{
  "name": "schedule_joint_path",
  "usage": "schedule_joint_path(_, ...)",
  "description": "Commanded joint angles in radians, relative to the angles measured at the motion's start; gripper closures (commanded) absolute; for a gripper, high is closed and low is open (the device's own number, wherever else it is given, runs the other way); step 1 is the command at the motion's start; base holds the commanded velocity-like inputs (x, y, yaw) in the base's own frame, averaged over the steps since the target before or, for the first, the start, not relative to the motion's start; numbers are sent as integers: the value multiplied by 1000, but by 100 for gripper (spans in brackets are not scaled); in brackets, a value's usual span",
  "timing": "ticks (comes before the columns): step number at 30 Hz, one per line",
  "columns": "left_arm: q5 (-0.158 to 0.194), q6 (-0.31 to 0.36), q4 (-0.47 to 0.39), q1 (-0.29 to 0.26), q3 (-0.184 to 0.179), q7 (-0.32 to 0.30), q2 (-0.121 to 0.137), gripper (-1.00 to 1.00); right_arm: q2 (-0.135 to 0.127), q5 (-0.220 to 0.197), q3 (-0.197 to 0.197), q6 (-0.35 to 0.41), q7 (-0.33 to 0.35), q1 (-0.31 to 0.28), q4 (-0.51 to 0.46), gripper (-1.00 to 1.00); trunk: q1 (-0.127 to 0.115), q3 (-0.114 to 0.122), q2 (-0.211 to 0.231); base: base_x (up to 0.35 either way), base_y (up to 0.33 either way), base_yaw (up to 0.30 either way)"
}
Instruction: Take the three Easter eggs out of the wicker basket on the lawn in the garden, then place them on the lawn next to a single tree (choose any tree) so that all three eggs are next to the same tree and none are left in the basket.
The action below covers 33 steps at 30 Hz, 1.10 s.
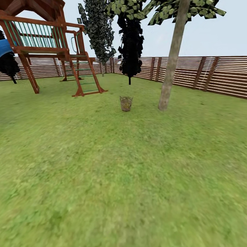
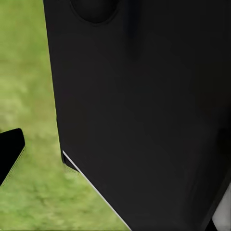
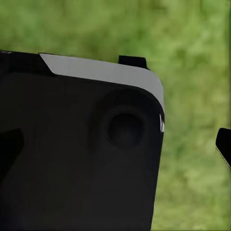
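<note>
Head view: wicker basket upright on lawn, well ahead, near pale trunk of tree to its right; contents too small to tell. Wooden play frame behind at left, slat fence ringing garden. Wrist views: dark robot body over grass; state of either pincer cannot be told
</note>
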Motion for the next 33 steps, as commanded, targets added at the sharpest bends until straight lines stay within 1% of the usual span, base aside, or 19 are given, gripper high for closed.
schedule_joint_path(1, 2, -1, 0, 0, 1, -1, 0, -100, 2, 1, 6, -3, -1, -1, 1, -100, 1, -1, 0, 339, 0, 0)
schedule_joint_path(10, 3, -1, 0, 0, 1, 0, 0, -100, 7, 0, 5, -4, -1, -1, 2, -100, 1, -1, 0, 339, 0, 0)
schedule_joint_path(25, 3, -1, 0, 0, 2, 1, 0, -100, 1, -1, 5, -3, 0, -1, 2, -100, 1, -1, 0, 339, 0, 0)
schedule_joint_path(33, 3, -1, 0, 0, 2, 1, 0, -100, 6, 1, 7, -3, 0, -1, 5, -100, 1, -1, 0, 339, 0, 0)
